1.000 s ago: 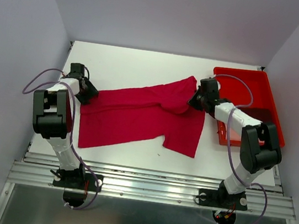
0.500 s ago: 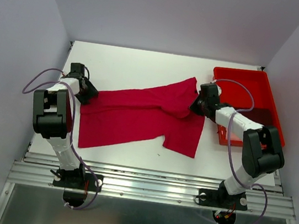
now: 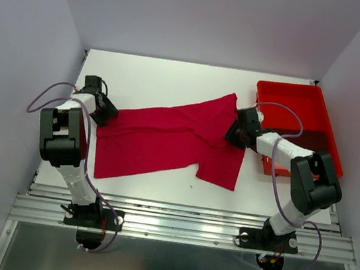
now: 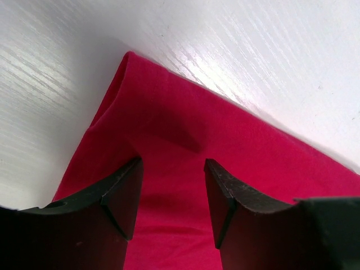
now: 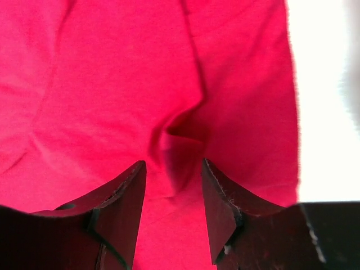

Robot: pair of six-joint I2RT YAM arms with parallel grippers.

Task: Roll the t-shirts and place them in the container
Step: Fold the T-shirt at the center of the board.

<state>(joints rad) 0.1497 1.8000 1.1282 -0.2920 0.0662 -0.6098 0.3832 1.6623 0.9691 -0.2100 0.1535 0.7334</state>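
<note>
A crimson-red t-shirt (image 3: 166, 140) lies spread and creased across the white table (image 3: 167, 79). My left gripper (image 3: 106, 112) is low over the shirt's left edge. In the left wrist view its fingers (image 4: 121, 191) stand open (image 4: 172, 163) astride the shirt's corner (image 4: 185, 129). My right gripper (image 3: 232, 133) is down on the shirt's right part, beside the tray. In the right wrist view it is open (image 5: 173, 163), with a raised fold of the red cloth (image 5: 180, 135) between the fingers. A dark maroon patch (image 3: 310, 137) shows inside the tray; I cannot tell if it is a shirt.
A glossy red plastic tray (image 3: 290, 90) stands at the back right, close to the right arm's elbow. Grey walls close in the table on three sides. A metal rail (image 3: 180, 226) runs along the near edge by the arm bases.
The right gripper has dropped and shifted slightly nearer and left, onto the shirt's right part. The left arm and the shirt's outline have not visibly moved.
</note>
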